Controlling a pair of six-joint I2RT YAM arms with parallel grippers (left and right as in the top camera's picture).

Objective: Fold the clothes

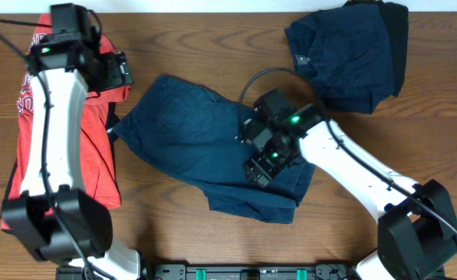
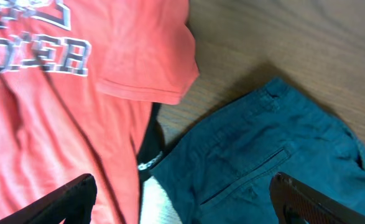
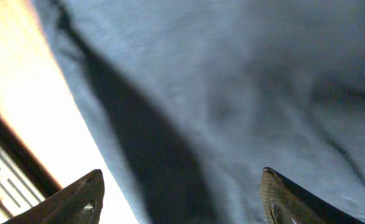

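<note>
Wood-grain table point(image 1: 212, 31) fills the overhead view, with a red T-shirt point(image 1: 96, 140) spread along its left side. A pair of navy shorts point(image 1: 189, 140) lies crumpled at the centre, its left edge just beside the shirt. A second navy garment point(image 1: 345, 54) sits bunched at the far right corner, well apart from the shorts.

The left gripper point(image 1: 123, 71) hangs over the shirt's sleeve near the shorts. In its wrist view its jaws stand wide apart with nothing between them.

The right gripper point(image 1: 256, 171) is low over the right part of the shorts. Its jaws are spread wide over blurred blue cloth, gripping nothing. Whether the tips touch the fabric cannot be told.
</note>
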